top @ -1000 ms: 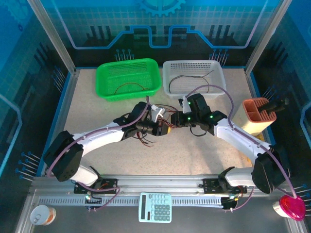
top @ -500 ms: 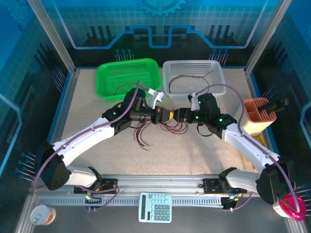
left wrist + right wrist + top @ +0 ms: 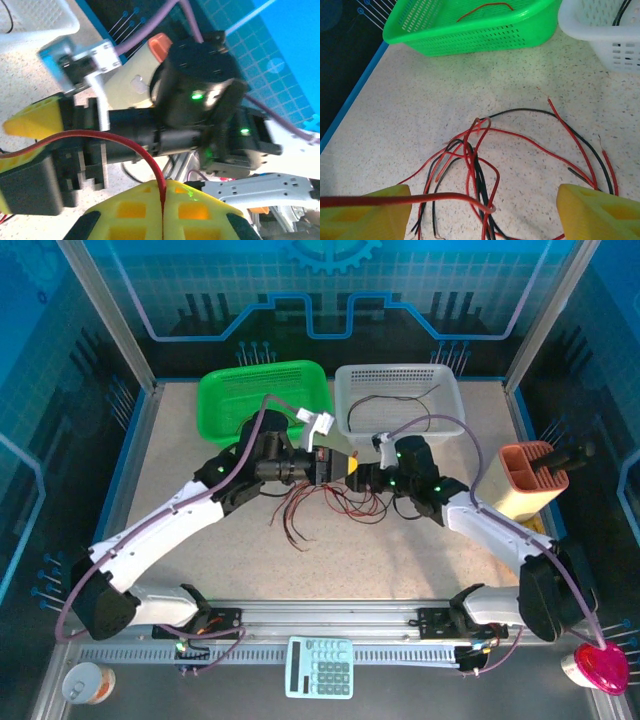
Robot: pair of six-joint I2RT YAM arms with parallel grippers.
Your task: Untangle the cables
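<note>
No writing can be read: the keys of the calculator (image 3: 320, 667) at the near edge are too small to make out. From above, the cables (image 3: 328, 504) lie as a loose red and black bunch in the middle of the table (image 3: 180, 440), in front of the green basket (image 3: 250, 395) and the white basket (image 3: 400, 385). The left gripper (image 3: 336, 468) and the right gripper (image 3: 364, 476) meet almost tip to tip just above the bunch, but their jaws are too small to judge there. The left wrist camera shows the left gripper's yellow fingers pressed together on one red wire (image 3: 120, 140), which arcs up from the seam and off to the left, across the front of the right gripper; the rest of that view is blurred arm and background. The right wrist camera shows the right gripper's yellow fingertips wide apart at the bottom corners, clamping nothing. The red wire crosses in front of one tip and joins the tangle, whose near end is cut off by the frame. It also shows a red strand (image 3: 485, 6) in the green basket and a black strand (image 3: 622, 12) in the white basket.
</note>
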